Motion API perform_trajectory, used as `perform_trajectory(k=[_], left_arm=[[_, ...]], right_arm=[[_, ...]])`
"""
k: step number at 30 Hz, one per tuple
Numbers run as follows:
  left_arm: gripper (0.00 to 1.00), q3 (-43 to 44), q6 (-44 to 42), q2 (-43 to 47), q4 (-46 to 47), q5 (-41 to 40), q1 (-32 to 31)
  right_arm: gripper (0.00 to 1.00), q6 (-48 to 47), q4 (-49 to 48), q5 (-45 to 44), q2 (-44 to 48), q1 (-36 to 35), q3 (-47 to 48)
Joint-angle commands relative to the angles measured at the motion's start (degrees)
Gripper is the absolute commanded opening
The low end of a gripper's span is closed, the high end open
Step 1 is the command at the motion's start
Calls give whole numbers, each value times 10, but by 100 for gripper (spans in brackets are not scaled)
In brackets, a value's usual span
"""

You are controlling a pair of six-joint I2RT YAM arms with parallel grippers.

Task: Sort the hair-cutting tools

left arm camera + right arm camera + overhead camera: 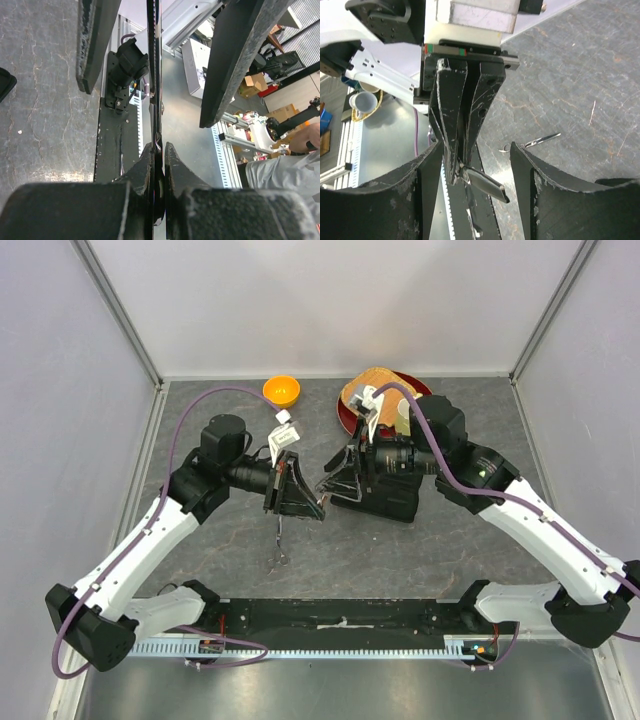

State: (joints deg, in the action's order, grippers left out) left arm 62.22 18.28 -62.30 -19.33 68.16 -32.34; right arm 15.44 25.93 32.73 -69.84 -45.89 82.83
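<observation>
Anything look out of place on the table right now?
One pair of scissors lies loose on the table, on the near side of the left gripper and apart from the black case. Nothing looks spilled or damaged.

Both arms are reaching inward, meeting tip to tip at the centre of the overhead frame. The left arm point(150, 530) is angling up from lower left and the right arm point(545, 525) from lower right. The left gripper point(318, 504) is pinching tight on a shiny metal pair of scissors. The right gripper point(475, 192) is gaping, its fingers point(97, 45) straddling that pair of scissors without touching it.
</observation>
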Motion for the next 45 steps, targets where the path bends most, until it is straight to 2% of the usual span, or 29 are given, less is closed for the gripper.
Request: perform_trajectory(k=[1, 5, 8, 11, 13, 14, 16, 18, 19, 20, 21, 22, 24, 25, 28, 30, 32, 34, 38, 39, 42, 45], left_arm=[[2, 15, -43, 12, -23, 29, -1], [2, 19, -54, 13, -32, 36, -1], [2, 20, -69, 11, -42, 49, -1], [2, 23, -89, 8, -64, 44, -1], [2, 37, -118, 4, -101, 34, -1], [3, 41, -121, 5, -105, 31, -1], [6, 42, -127, 8, -106, 24, -1], [28, 47, -128, 8, -106, 16, -1], [44, 48, -128, 10, -107, 6, -1], [79, 49, -129, 10, -106, -3, -1], [94, 48, -117, 16, -99, -16, -1], [100, 43, -102, 20, -67, -57, -1], [100, 24, -48, 40, -27, -107, -1], [100, 15, -23, 47, 22, -160, -1], [100, -43, 86, 86, 131, -206, 0], [100, -84, 149, 105, 238, -214, 0], [100, -102, 197, 110, 294, -227, 0], [100, -101, 221, 105, 313, -232, 0], [99, -111, 341, 92, 421, -215, 0], [99, -113, 364, 89, 471, -211, 0], [95, -119, 429, 84, 540, -205, 0], [84, -118, 471, 80, 581, -191, -1]], right_arm=[[63, -52, 44, 33, 8, 0, 15], [58, -76, 56, 54, 22, 1, 6], [50, -81, 59, 51, 28, 1, 4], [38, -77, 58, 53, 20, 1, 8], [24, -75, 59, 51, 10, 1, 13], [12, -73, 57, 46, 8, 1, 15], [0, -69, 54, 44, 1, 0, 17], [0, -59, 51, 30, -4, 2, 20], [0, -55, 47, 22, -5, 3, 20], [0, -51, 41, 4, -1, 4, 19], [0, -37, 33, -6, 3, 5, 16], [0, -27, 9, -15, 9, 5, 13], [0, 13, -13, -69, 31, 5, 15], [0, 24, -25, -80, 38, 5, 19], [0, 42, -42, -120, 60, 5, 32], [0, 43, -53, -126, 75, 5, 30], [0, 42, -63, -123, 85, 5, 28], [0, 42, -75, -108, 88, 4, 26], [0, 42, -114, -93, 111, 5, -3], [0, 43, -131, -92, 116, 5, -8], [0, 45, -157, -86, 132, 5, -24], [0, 49, -176, -89, 141, 5, -34]])
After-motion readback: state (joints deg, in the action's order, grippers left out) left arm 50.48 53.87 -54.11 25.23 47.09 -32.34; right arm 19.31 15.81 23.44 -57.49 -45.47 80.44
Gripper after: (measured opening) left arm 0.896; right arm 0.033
